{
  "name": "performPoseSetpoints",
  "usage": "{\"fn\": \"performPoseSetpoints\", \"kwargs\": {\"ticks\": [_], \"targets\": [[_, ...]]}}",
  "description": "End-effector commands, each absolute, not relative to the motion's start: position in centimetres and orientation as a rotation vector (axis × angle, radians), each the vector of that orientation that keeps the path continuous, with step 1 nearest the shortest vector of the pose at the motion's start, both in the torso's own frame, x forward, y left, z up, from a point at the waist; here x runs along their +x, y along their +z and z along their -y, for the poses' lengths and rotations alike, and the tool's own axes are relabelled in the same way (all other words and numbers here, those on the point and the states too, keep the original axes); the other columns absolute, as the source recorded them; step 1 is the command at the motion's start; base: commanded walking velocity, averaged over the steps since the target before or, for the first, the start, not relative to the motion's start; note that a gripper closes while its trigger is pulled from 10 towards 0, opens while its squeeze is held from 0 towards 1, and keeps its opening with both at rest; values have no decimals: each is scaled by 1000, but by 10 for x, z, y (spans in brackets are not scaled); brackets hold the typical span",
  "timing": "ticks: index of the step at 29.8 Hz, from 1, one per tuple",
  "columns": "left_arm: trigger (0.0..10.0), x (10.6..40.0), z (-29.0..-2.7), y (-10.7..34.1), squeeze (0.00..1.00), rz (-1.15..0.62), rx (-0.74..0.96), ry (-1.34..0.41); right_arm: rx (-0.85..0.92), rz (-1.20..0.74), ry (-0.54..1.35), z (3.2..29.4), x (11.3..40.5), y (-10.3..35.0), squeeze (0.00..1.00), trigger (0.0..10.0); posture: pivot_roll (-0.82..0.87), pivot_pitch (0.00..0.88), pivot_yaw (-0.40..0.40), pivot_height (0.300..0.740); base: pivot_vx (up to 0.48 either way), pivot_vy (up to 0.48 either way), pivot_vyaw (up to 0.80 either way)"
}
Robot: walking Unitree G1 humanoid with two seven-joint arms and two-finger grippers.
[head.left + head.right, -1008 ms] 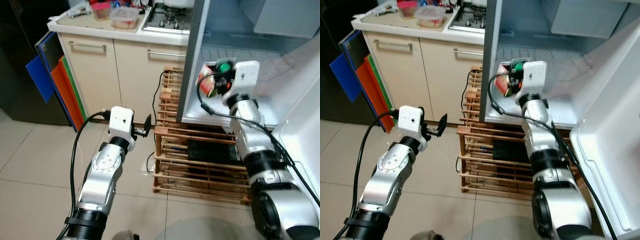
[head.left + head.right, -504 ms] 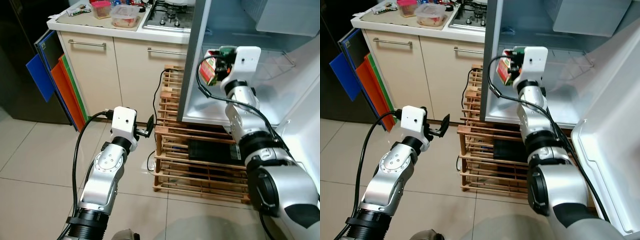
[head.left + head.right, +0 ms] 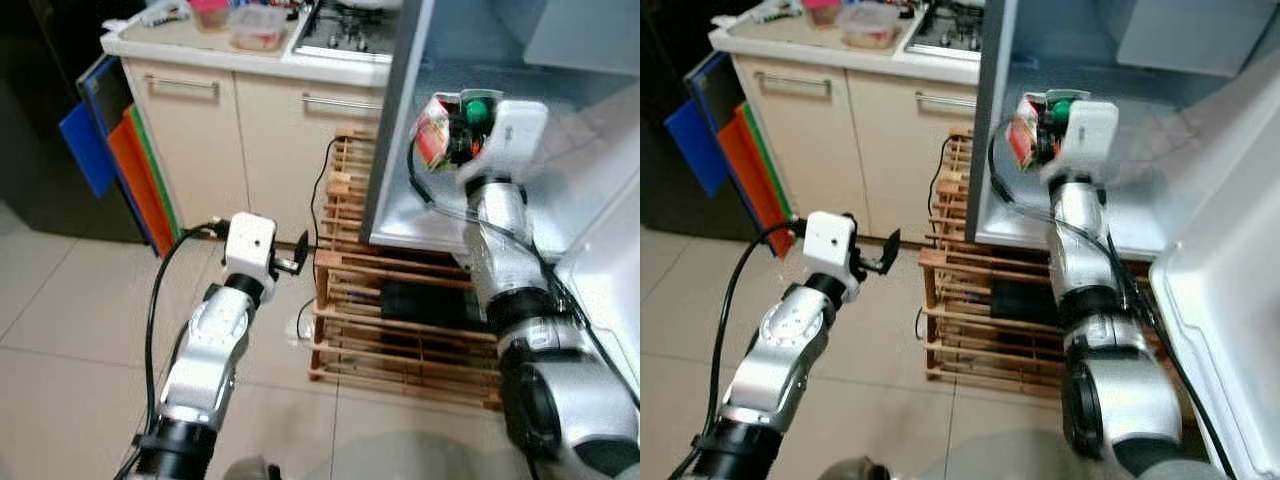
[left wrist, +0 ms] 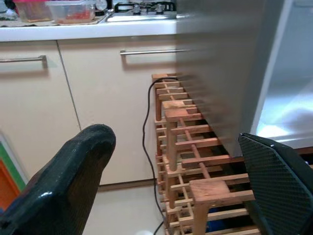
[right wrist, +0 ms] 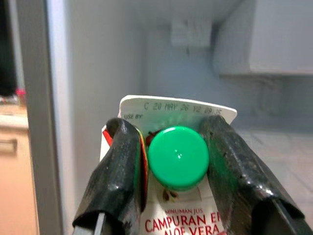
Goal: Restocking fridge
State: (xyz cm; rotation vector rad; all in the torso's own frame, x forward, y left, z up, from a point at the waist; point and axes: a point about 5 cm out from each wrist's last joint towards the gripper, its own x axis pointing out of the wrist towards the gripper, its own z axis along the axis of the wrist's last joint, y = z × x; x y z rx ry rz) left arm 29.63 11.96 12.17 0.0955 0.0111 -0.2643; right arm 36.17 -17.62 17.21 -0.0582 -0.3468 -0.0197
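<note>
One juice carton (image 5: 166, 196) sits clamped in your right claw (image 3: 462, 128), fingers tight beside its green cap (image 5: 178, 157), at the fridge (image 3: 520, 50) mouth. Carry it deeper, keep it upright, then release. Your left claw (image 4: 171, 186) hangs open, empty.

Right hand (image 3: 455, 128) raised, left hand (image 3: 296, 252) open.

Fridge interior (image 3: 560, 120) ahead of my right gripper (image 3: 455, 125) is bare shelf, room to pass. Fridge side wall (image 3: 395, 120) close on its left; open door (image 3: 610, 290) crowds its right. Wooden rack (image 3: 400, 320) sits under the fridge, near my left gripper (image 3: 300, 255); open floor (image 3: 70, 330) beside it.
</note>
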Motion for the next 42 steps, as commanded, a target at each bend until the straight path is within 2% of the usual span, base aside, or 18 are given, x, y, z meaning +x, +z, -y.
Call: {"fn": "performPoseSetpoints", "kwargs": {"ticks": [1,3,4,5,6,7,10,11,14,19,20,24,29,33,42], "targets": [[10000,294,-119,124,0,-3,92,-269,-102,424,-15,177,353,185,0,0,52,37,-47,740,0,0,0],[10000,294,-120,124,0,-7,79,-270,-125,424,-19,180,342,179,0,0,51,35,-46,740,0,0,0],[10000,293,-123,125,0,-2,48,-268,-146,377,-48,188,317,157,0,0,48,34,-48,740,0,0,0],[10000,292,-123,124,0,-3,43,-266,-159,339,-68,193,304,144,0,0,47,32,-45,740,0,0,0],[10000,292,-123,124,0,-3,43,-266,-159,339,-68,193,304,144,0,0,47,32,-45,740,0,0,0],[10000,291,-124,125,0,-1,46,-262,-159,265,-99,200,283,124,0,0,47,32,-45,740,0,0,0],[10000,290,-125,125,0,5,46,-257,-164,244,-98,200,273,119,0,0,44,30,-41,740,0,0,0],[10000,285,-129,131,0,81,68,-223,-144,214,-94,199,263,112,0,0,33,26,-36,740,0,0,0],[10000,275,-136,136,0,127,109,-177,-119,197,-99,201,252,113,0,0,25,19,-34,740,0,0,0],[10000,261,-146,132,0,79,69,-144,-145,160,-112,210,235,115,0,0,27,12,-43,740,0,0,0],[10000,250,-147,121,0,15,44,-181,-149,99,-98,212,223,104,0,0,30,12,-42,740,0,0,0],[10000,242,-139,106,0,-80,20,-262,-148,77,-68,206,221,100,0,0,34,7,-48,740,0,0,0],[10000,248,-133,121,0,-1,54,-275,-145,79,-24,198,227,105,0,0,39,1,-52,740,0,0,0],[10000,254,-134,135,0,71,116,-274,-133,79,-22,184,232,103,0,0,37,5,-56,740,407,0,0],[10000,262,-131,133,0,41,129,-329,-129,81,-20,182,235,102,0,0,29,3,-50,740,477,0,0]]}}
